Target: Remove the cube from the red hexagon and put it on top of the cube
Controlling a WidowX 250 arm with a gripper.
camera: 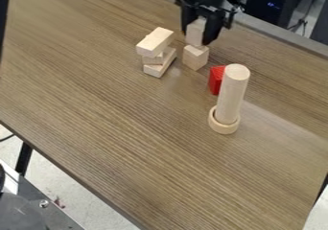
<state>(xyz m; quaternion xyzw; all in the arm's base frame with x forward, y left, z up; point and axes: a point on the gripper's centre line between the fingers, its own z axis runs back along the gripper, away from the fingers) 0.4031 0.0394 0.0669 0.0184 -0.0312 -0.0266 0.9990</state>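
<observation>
Well, from where I'm standing, the gripper [206, 31] hangs over the far part of the table [122, 143], pinching a pale upper cube [195, 32] between its fingers. That one is right above a second wooden piece, the lower cube [194, 57], which sits on the table; whether the two touch, I can't tell.

There's a fair bit around them. Just beside, toward the left of the view, three wooden blocks [154, 42] lie in a crooked pile, turned at different angles. On the other side, nearer me, is the red block [216, 79], partly hidden by a tall dowel [233, 90]. The dowel stands inside a wooden ring [223, 127], leaning a little in the view, and it's the thing in the way if you want a clean look at the red block.

Beyond the table's far edge there's dark equipment [272, 6] with small blue lights, and cables [303, 20] beside it. Down at the lower left, a black table leg [24, 159] shows against the pale floor [93, 200].
</observation>
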